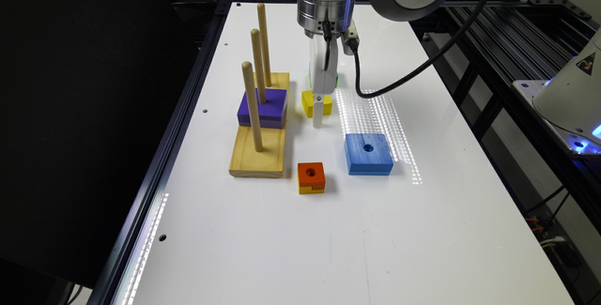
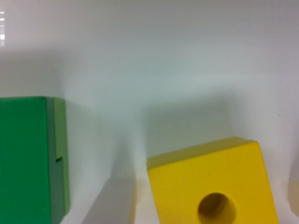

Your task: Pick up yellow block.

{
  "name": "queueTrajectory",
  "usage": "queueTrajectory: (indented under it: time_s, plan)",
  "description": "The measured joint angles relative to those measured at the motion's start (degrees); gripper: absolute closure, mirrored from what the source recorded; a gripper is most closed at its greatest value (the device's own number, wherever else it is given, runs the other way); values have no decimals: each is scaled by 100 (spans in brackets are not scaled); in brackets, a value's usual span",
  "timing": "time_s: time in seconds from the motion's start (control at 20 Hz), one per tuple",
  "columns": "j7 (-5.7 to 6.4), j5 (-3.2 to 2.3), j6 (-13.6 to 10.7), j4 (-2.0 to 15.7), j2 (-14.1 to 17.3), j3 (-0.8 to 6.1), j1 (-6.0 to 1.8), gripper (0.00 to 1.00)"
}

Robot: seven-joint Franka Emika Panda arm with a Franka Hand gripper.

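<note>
End effector (image 1: 318,108) is lowered around the yellow block (image 1: 316,103), 1 finger (image 2: 111,203) beside one face, the other barely visible past the far face; spread open, not yet gripping. Block sits on the desk (image 1: 422,230), so closing and lifting remain. Arm hangs vertically, wrist straight down.

The desk (image 1: 422,230) is finished in glossy white laminate. The peg base (image 1: 258,155) is left as bare grained wood. The yellow block (image 2: 212,182) is coated in smooth matt paint.
</note>
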Motion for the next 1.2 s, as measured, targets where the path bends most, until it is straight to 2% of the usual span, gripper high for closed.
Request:
queueTrajectory:
  time_s: [0.1,0.15,1.0,1.2]
  plan:
    - [0,0,0,0,0,0,0,0]
    - [0,0,0,-1,-1,0,0,100]
    - [0,0,-12,-1,-45,0,-2,100]
    - [0,0,-250,-9,-326,0,-2,100]
